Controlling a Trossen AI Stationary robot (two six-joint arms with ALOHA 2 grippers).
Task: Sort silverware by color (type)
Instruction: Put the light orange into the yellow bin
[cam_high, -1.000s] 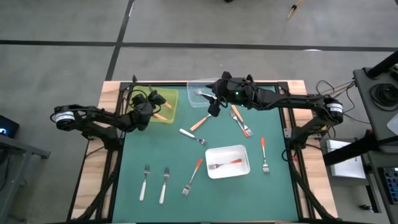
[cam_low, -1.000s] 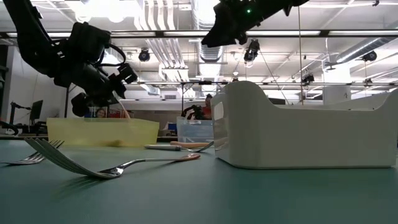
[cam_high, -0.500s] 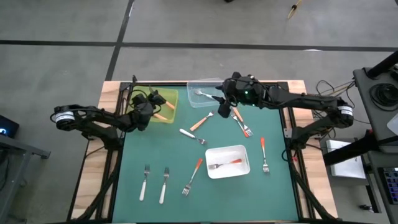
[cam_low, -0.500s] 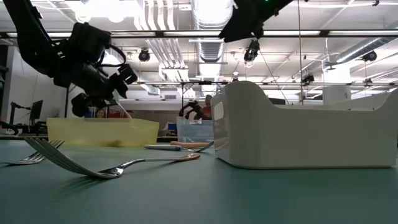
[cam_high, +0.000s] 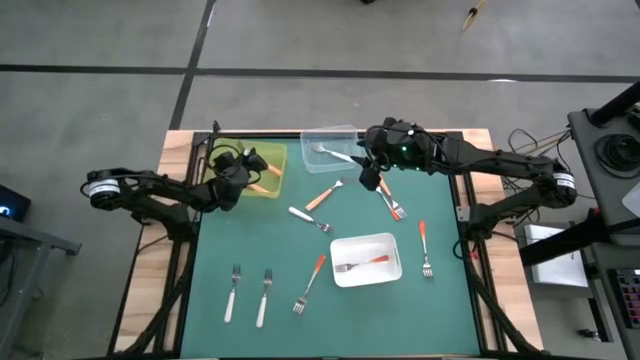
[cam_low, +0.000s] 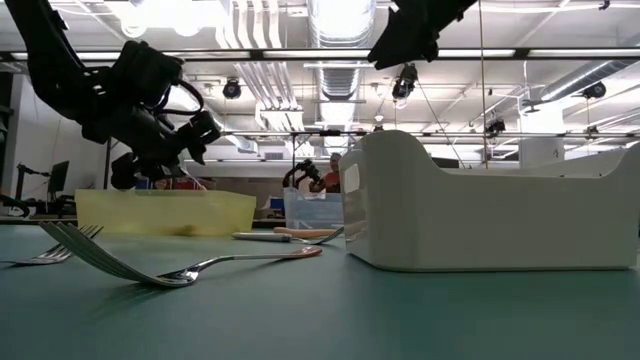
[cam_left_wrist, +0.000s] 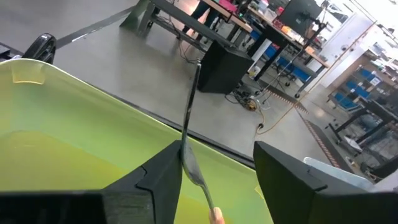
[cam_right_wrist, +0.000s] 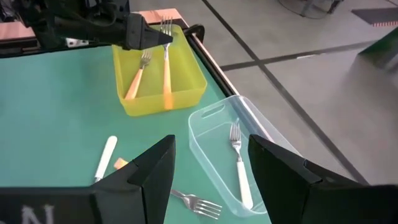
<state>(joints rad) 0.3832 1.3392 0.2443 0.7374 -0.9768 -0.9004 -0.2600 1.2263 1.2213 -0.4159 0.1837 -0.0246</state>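
My left gripper (cam_left_wrist: 217, 146) is open above the yellow tray (cam_high: 273, 150) at the table's far left. A tan-handled fork (cam_left_wrist: 189, 118) stands slanted between its fingers. The fork's handle is down in the tray and its tines (cam_right_wrist: 166, 25) reach up past the tray's far rim. A second tan fork (cam_right_wrist: 137, 78) lies flat in the tray. My right gripper (cam_right_wrist: 211, 146) hangs open and empty, high over the far middle of the table beside the clear tray (cam_high: 345, 130). That tray holds a white-handled fork (cam_right_wrist: 239, 168). My left gripper has the fork's metal neck (cam_left_wrist: 184, 152) running close along the inner edge of one finger (cam_left_wrist: 168, 168), while the other finger stands well apart from it. I cannot tell whether that finger touches the neck. The handle end is down in the yellow tray.
A white tray (cam_high: 395, 245) at centre right holds a red-orange fork (cam_high: 368, 262). Loose forks lie on the green mat: two white ones (cam_high: 233, 293) near left, a white one (cam_high: 310, 218) and a tan one (cam_high: 322, 195) at centre, a pair (cam_high: 390, 198) far right, and red ones (cam_high: 424, 245) (cam_high: 310, 280).
My right gripper has drawn back toward the table's right edge, staying open. My left gripper has kept its place over the yellow tray, tipped slightly and opened its fingers around the tan fork, whose handle end now rests in the tray.
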